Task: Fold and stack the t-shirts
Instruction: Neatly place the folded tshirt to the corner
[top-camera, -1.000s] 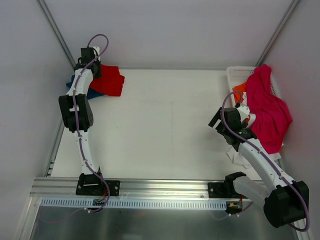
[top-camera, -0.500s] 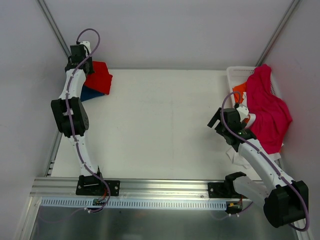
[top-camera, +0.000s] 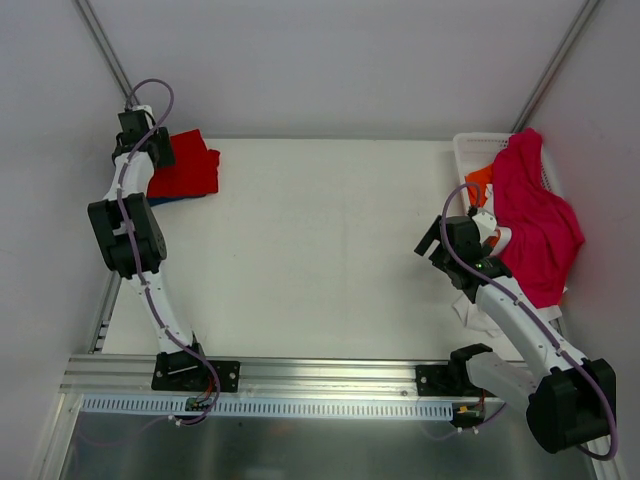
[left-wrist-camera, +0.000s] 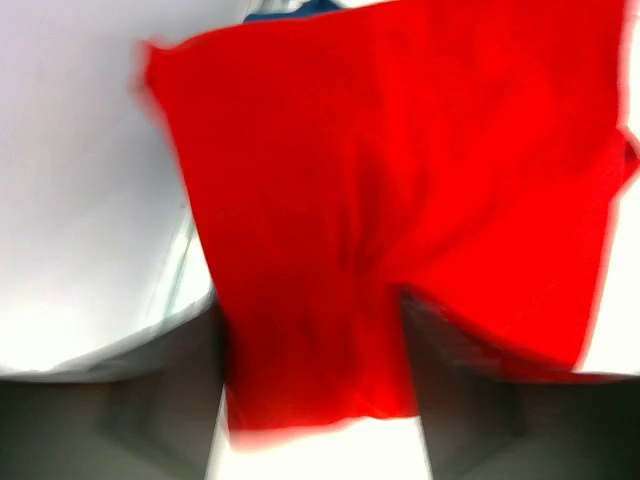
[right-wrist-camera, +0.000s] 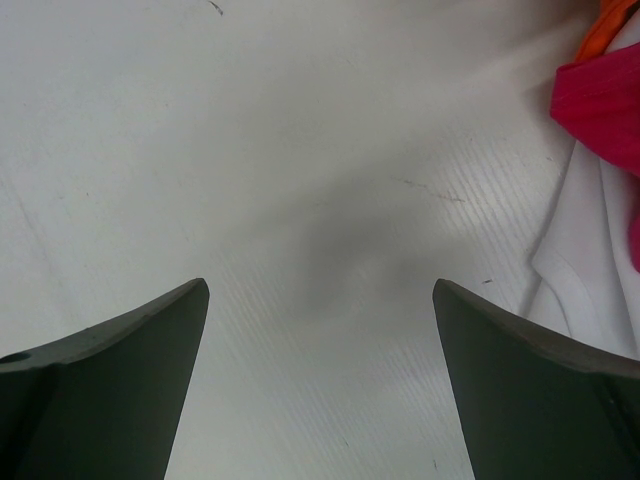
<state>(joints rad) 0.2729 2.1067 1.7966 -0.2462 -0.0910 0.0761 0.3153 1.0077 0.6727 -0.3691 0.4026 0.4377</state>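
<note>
Far left corner of the counter (top-camera: 330, 250): the red t-shirt (top-camera: 188, 165) has been carried leftward within the last second and is now laid over the navy t-shirt (left-wrist-camera: 298, 9), of which only a thin blue edge is left showing from above. A second ago the navy cloth was seen sticking out from under the red on its near-left side.

The left claw (left-wrist-camera: 312, 395), clamped tight until a moment ago, is now seen with its fingers apart. A strip of red fabric runs between them in the blurred left wrist view, and whether any fold is still caught cannot be told. The release is judged to mark the red shirt as stacked. The pile appears roughly squared, though its left edge is hidden by the arm.

On the right, nothing has been moved. The right claw (right-wrist-camera: 318, 330) is held spread wide over bare counter with nothing in it, just beside a crumpled white t-shirt (top-camera: 475, 312). A magenta t-shirt (top-camera: 535, 215) is draped over the white basket (top-camera: 465, 150), and an orange t-shirt (top-camera: 478, 178) peeks out beneath it. These three are taken to be still unfolded, so most of the task is judged to remain.
</note>
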